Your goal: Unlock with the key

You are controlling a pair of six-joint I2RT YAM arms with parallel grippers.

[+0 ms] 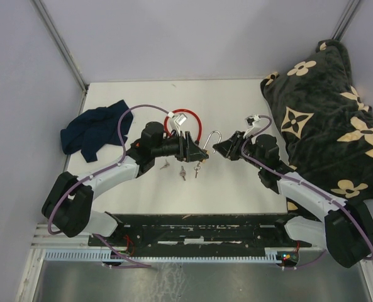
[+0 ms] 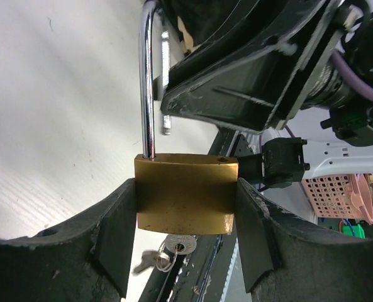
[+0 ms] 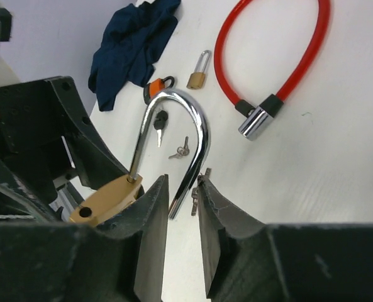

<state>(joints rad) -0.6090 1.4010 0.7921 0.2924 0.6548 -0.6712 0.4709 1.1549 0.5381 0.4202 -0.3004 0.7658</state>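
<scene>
Evidently unlocked already: left gripper point(image 2: 185, 217) clamps padlock point(image 2: 186, 189) steady, key point(image 2: 181, 245) in its keyway, so right gripper point(image 3: 183, 214), straddling the free shackle leg point(image 3: 195, 157) (grip unclear), can swing it clear.

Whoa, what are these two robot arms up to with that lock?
The left gripper is clamped on a brass padlock with a key in its underside. The shackle is popped open, one leg free of the body. The right gripper has its fingers on either side of that free leg; whether it is pinching it is hard to tell. A red cable lock lies untouched on the table.
</scene>
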